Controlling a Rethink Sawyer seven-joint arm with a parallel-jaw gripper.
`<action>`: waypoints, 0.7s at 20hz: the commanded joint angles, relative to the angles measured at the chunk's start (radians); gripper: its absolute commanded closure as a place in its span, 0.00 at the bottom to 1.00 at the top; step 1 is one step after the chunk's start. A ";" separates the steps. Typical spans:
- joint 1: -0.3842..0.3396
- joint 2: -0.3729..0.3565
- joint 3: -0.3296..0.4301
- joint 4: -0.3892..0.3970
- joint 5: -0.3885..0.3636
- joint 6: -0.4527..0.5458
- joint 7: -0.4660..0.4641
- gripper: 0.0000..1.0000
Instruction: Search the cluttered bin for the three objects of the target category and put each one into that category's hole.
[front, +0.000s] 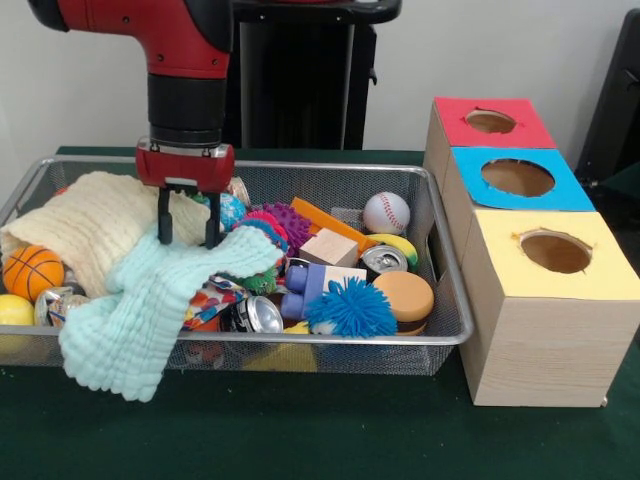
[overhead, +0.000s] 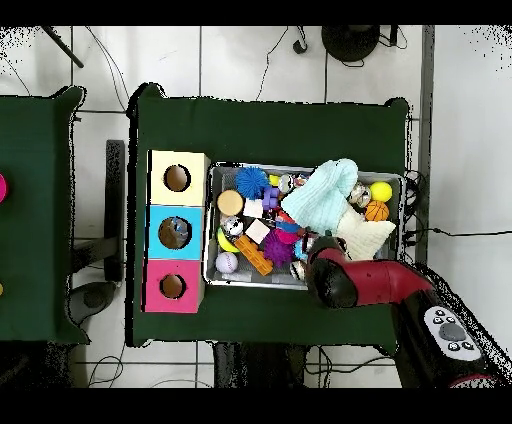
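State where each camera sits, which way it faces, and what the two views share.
Front view: across the table, facing the robot; red arm and open claw descend over the wire bin.
Overhead view: above, looking straight down; arm enters from the bottom.
Shared: bin, mint cloth, three hole boxes.

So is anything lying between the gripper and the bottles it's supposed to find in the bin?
Yes. No bottle shows in the bin. The gripper, open, hangs over the mint cloth, with the cream cloth beside it; these cover the bin's left half and may hide them.
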 joint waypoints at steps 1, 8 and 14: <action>-0.039 -0.036 0.071 0.025 -0.114 0.074 -0.108 0.00; -0.066 -0.031 0.094 0.006 -0.110 0.107 -0.114 0.00; -0.086 -0.032 0.103 -0.018 -0.114 0.103 -0.105 0.00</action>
